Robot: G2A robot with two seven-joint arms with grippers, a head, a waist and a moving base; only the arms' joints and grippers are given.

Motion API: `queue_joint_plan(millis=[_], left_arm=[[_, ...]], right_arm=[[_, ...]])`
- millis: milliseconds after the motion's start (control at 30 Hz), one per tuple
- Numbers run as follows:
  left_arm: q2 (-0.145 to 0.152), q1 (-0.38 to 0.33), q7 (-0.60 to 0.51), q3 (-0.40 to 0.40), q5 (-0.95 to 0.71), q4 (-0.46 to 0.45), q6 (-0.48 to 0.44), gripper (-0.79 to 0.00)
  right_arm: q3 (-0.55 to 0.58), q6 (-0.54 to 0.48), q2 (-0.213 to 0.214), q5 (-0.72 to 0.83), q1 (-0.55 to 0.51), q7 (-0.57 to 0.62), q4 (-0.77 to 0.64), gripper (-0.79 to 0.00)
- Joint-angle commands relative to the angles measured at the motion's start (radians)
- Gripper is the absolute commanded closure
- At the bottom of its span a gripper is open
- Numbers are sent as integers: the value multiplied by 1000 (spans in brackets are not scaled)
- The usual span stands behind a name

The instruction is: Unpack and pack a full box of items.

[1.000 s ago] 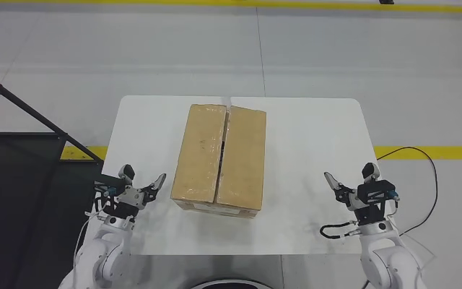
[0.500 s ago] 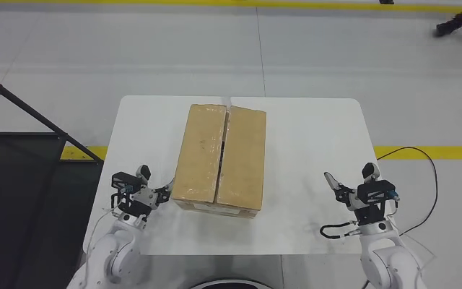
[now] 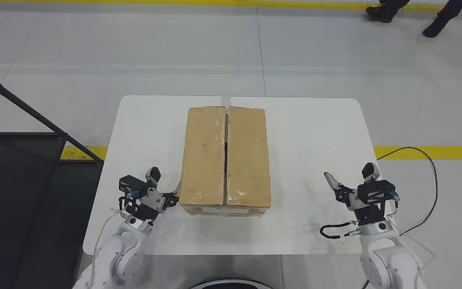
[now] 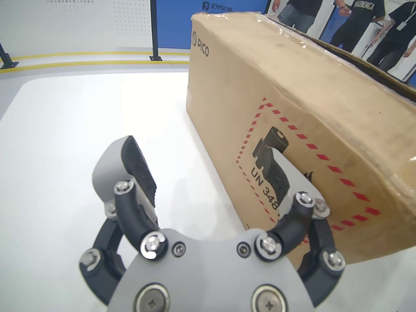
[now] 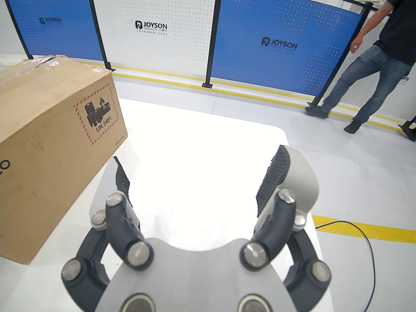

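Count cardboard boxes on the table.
1: a closed cardboard box in the middle of the white table, open left claw at its side. Contents hidden.

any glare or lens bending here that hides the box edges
Top view: even light, box edges stand clear against the white table. Left wrist view: the table glares near-white, clear tape on the box top glints, edges readable. Right wrist view: table washes out ahead of the right gripper; the fence bows along its top from the wide lens.

Right hand (image 5: 200,160) spread wide above white table (image 5: 201,128); cardboard box (image 5: 48,137) near, top seemingly taped.
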Motion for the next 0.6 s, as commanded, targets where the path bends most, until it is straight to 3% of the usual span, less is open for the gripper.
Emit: queue_joint_plan(millis=[0, 567], left_arm=[[0, -3, 1, 7, 14, 0, -10, -785], [-3, -23, 3, 67, 63, -14, -81, -785]], right_arm=[[0, 0, 0, 0, 0, 0, 0, -785], [0, 0, 0, 0, 0, 0, 0, -785]])
